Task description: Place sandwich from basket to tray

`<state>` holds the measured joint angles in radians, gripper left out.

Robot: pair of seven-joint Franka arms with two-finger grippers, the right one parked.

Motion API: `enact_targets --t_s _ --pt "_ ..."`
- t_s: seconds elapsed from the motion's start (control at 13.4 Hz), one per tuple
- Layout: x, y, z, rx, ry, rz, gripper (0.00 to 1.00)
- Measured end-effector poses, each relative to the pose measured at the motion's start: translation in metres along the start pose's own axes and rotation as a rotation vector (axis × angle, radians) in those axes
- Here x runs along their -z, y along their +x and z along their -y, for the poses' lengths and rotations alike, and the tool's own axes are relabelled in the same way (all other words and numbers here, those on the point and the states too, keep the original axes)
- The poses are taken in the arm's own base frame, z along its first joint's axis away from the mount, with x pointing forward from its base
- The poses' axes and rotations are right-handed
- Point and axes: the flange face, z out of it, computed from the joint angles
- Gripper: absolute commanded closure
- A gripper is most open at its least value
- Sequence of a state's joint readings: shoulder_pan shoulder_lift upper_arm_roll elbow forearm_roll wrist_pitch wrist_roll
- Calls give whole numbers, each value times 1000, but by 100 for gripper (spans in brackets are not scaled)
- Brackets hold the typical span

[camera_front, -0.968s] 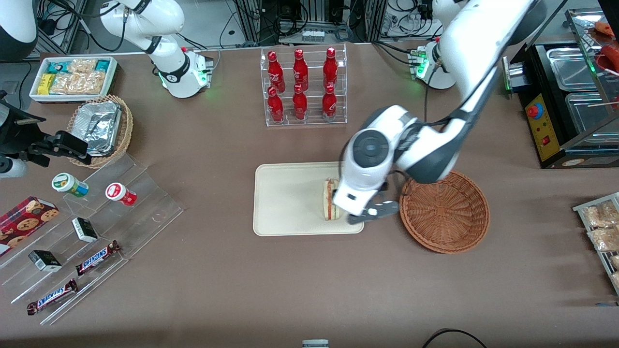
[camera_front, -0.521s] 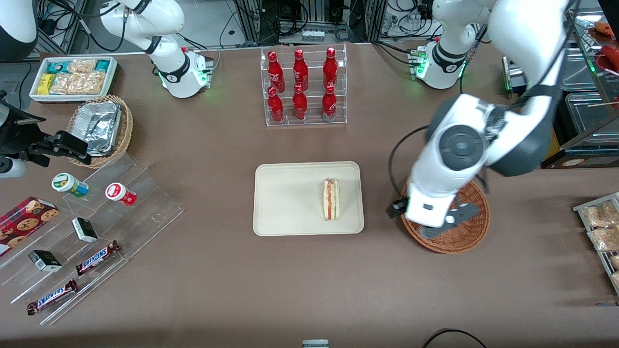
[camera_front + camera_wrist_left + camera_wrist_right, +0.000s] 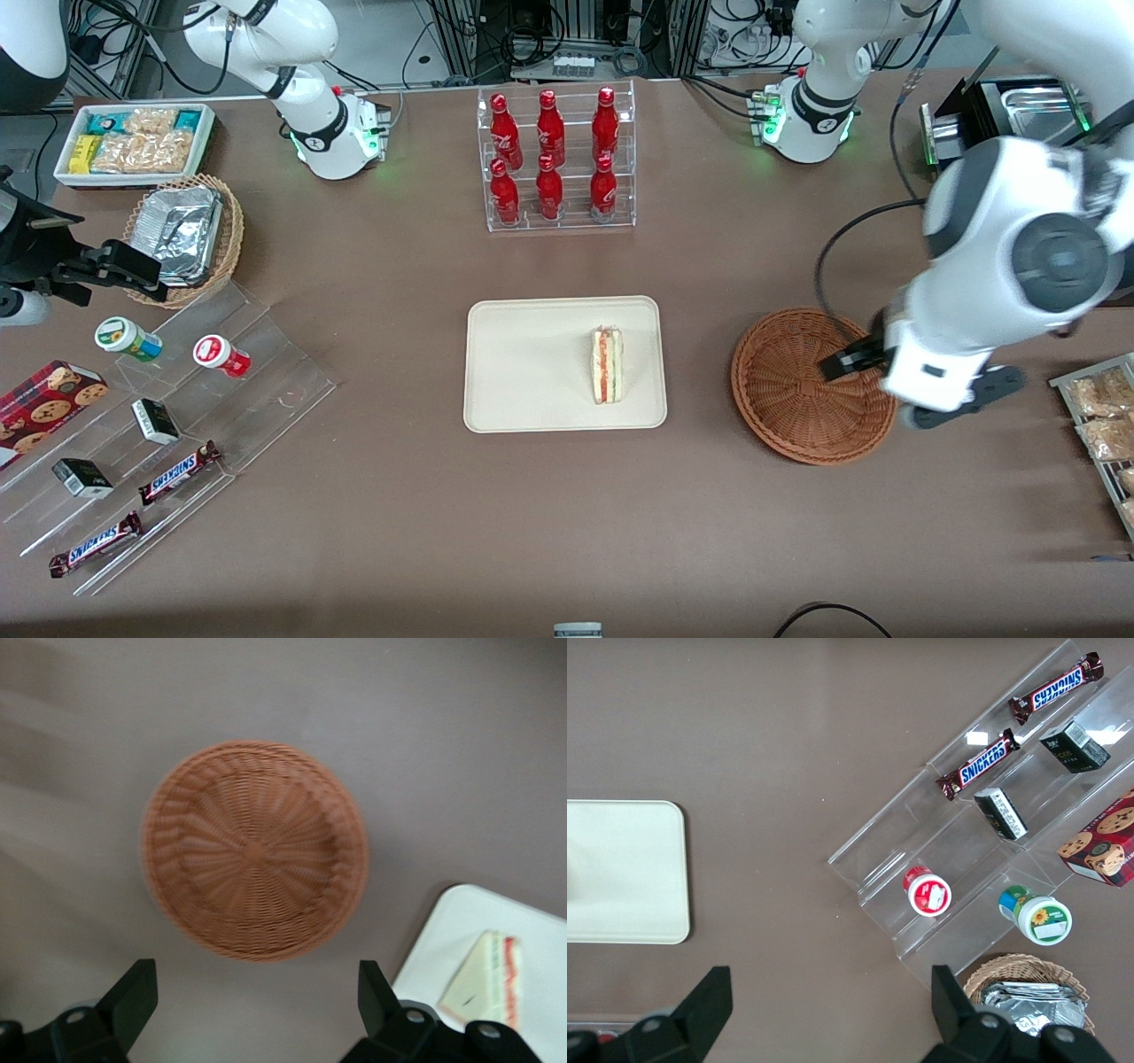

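Resting: sandwich (image 3: 607, 365) near tray (image 3: 532, 363) edge, soft, light; grip bread sides.
Basket (image 3: 797, 390): empty.
Gripper (image 3: 252, 1014): wide, empty, above basket.

Left arm: white, bent at the elbow, wrist pointing down at the table. Gripper (image 3: 257, 992): raised clear of the surface, holding nothing; two black fingers (image 3: 133, 997) spread wide apart, tips downward, empty gap between them.
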<state>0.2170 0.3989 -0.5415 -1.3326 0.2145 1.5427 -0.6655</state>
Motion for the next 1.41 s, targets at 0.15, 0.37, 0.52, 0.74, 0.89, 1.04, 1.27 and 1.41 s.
enact_targets --t_s 0.15,0.37,0.52,0.74,0.89,1.04,1.27,1.41 --pt "13 5 35 -35 10 13 0" --pt "34 3 71 -66 20 16 0" --pt "50 -4 83 -64 13 8 0" --pt "76 -25 88 -61 19 -9 0" --pt "91 -39 86 -65 19 -30 0" --pt "104 -53 80 -78 -10 -41 0" --pt "122 -71 73 -158 -11 -78 0" --pt "133 -81 74 -201 -5 -102 0"
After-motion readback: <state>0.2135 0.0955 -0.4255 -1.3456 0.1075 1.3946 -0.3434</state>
